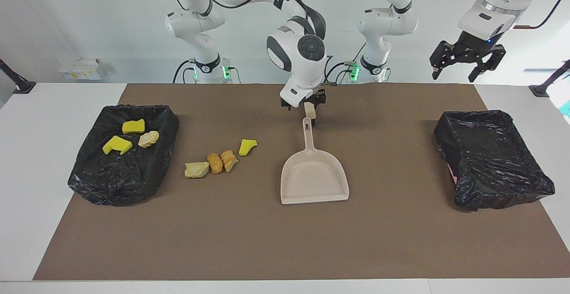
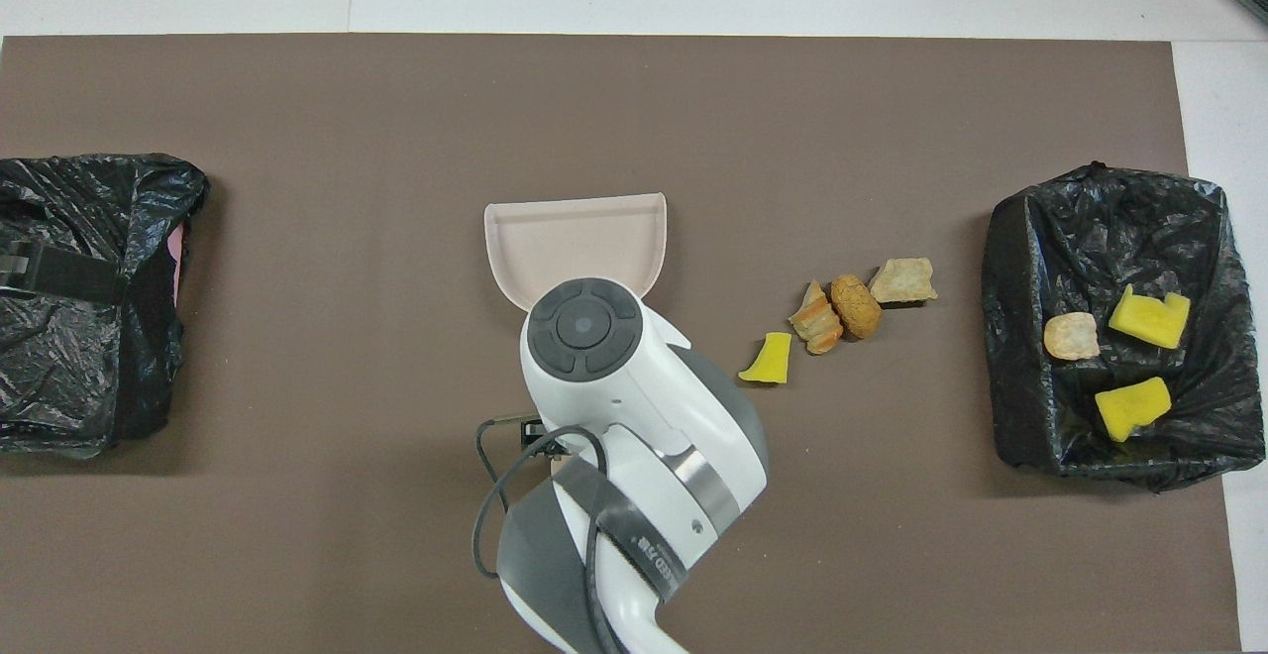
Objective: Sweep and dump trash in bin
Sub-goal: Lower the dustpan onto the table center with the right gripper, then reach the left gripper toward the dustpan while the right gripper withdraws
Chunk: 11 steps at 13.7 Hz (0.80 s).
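We see the right claw point(image 1: 304, 105) open and empty above the dustpan point(image 1: 314, 179) handle. The left claw point(image 1: 466, 62) waits open, raised. Four trash scraps point(image 1: 215, 162) lie on the tabletop point(image 1: 249, 236) beside the bin point(image 1: 124, 156), three inside.

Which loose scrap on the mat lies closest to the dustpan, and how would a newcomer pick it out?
Start at the beige dustpan mid-table, then look toward the right arm's end, where four scraps lie in a row. The first is the yellow sponge piece. It is the only bright yellow one; its three neighbours are tan-orange and bread-like.
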Tool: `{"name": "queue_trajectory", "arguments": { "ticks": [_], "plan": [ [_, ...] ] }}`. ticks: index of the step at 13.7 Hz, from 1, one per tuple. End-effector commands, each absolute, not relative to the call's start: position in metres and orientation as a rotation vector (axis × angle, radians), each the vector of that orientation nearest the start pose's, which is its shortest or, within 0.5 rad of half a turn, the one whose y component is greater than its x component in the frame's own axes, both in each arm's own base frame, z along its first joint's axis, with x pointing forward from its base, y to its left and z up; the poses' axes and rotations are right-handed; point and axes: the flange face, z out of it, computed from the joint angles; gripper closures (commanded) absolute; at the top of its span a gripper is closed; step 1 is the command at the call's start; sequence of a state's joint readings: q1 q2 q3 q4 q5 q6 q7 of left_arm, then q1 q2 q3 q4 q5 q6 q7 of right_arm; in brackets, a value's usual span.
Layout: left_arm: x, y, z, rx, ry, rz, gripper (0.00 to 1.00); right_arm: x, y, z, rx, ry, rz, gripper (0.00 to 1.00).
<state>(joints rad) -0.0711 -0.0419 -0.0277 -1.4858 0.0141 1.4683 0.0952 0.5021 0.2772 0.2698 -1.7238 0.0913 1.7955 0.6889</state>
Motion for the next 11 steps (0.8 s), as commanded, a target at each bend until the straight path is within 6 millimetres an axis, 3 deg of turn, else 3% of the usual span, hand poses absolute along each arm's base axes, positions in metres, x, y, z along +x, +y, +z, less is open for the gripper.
{"name": "queue_trajectory", "arguments": {
  "ticks": [1, 4, 5, 7, 8, 9, 11],
  "plan": [
    [0.535, -0.068, 0.673, -3.097, 0.351, -0.127, 0.00, 0.393, 0.414, 0.420, -3.183, -0.030, 0.353, 0.00],
    [0.543, -0.105, 0.650, -3.099, 0.388, -0.167, 0.00, 0.355, 0.408, 0.424, -3.189, 0.061, 0.327, 0.00],
    [0.550, -0.117, 0.639, -3.106, 0.365, -0.166, 0.00, 0.333, 0.415, 0.420, -3.174, 0.075, 0.302, 0.00],
    [0.561, -0.155, 0.615, -3.110, 0.393, -0.164, 0.00, 0.310, 0.409, 0.408, -3.123, 0.160, 0.268, 0.00],
    [0.562, -0.172, 0.604, -3.110, 0.413, -0.154, 0.00, 0.289, 0.409, 0.402, -3.113, 0.138, 0.279, 0.00],
    [0.561, -0.182, 0.592, -3.108, 0.431, -0.142, 0.00, 0.280, 0.406, 0.397, -3.107, 0.145, 0.289, 0.00],
    [0.555, -0.208, 0.565, -3.108, 0.455, -0.145, 0.00, 0.255, 0.419, 0.382, -3.110, 0.085, 0.290, 0.00]
  ]
}}
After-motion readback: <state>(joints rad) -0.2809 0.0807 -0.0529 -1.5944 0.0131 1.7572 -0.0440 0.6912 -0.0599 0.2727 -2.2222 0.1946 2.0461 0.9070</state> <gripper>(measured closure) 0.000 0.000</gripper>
